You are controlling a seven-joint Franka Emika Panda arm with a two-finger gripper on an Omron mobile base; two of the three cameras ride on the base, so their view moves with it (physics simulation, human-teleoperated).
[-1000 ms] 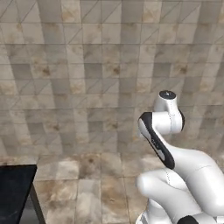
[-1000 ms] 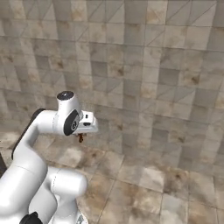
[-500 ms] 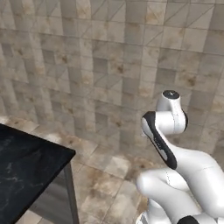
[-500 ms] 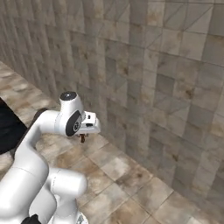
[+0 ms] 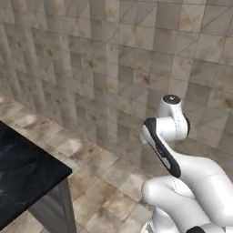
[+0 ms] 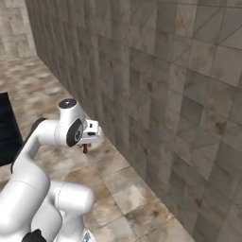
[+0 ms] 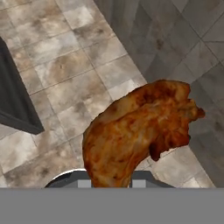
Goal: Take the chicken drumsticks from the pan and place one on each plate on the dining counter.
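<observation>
Left base view: arm (image 5: 173, 150) folded upright at lower right, elbow high, against a tiled wall (image 5: 113, 68); corner of the black table (image 5: 22, 177) juts in at lower left, glossy top, grey side panel under it, standing on the tiled floor (image 5: 104, 182). Pincer itself hidden behind the arm from this side. Right base view: arm at lower left, hand pointing toward the wall; pincer (image 6: 85, 148) hangs below the white hand, with a small orange-brown bit, the drumstick (image 6: 85, 149), showing between the tips above the floor. A dark edge of the table at far left, well apart from the hand. Hand view: drumstick (image 7: 140, 131) large and close, fat end up and to the right, narrow end down at the fingers, which it mostly covers; pincer narrow, clamped on it. Below it, floor tiles; wall to the upper right; a dark slab edge, apparently the table, at left.
</observation>
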